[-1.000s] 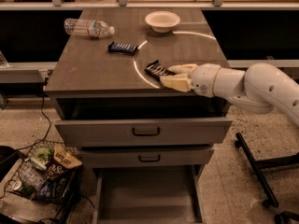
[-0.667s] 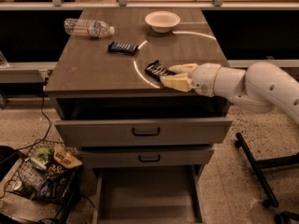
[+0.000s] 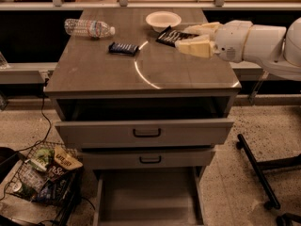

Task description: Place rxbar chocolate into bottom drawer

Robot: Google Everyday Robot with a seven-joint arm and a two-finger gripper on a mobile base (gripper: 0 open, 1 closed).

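Observation:
The rxbar chocolate (image 3: 169, 35) is a dark wrapper with pale stripes, held at its right end between the fingers of my gripper (image 3: 183, 39). The gripper is lifted above the front right of the cabinet top, in view just right of the white bowl. The arm comes in from the right edge. The bottom drawer (image 3: 148, 199) is pulled out at the bottom of the view, below the front of the cabinet, and its tray looks bare.
On the cabinet top (image 3: 94, 74) lie a dark blue wrapped bar (image 3: 123, 48), a water bottle on its side (image 3: 89, 28) and a white bowl (image 3: 163, 20). The two upper drawers (image 3: 146, 133) stick out slightly. A wire basket of snacks (image 3: 44, 175) stands at the lower left; a black stand base (image 3: 263, 173) is at the right.
The gripper has risen off the front right of the cabinet top and moved almost straight up with the rxbar chocolate in it. Other things have not moved.

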